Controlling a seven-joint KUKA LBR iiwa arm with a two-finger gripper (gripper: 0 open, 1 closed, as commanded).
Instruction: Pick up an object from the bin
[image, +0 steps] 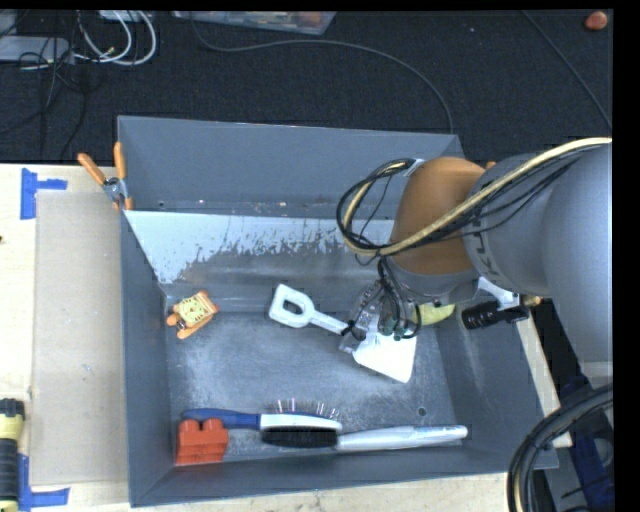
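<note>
White scoop (296, 309) lies just beside the tool (366, 330).

The bin (145, 350) under me was grey metal, matt, and its floor looked rough, speckled with pale scratches. The white scoop (296, 309) looked like smooth plastic with a slight shine. The red block (201, 440) was plastic too, rather matt. The brush (298, 432) had dark bristles and a glossy blue handle. My wrist cover (440, 225) was smooth, orange-brown, softly glossy.
</note>
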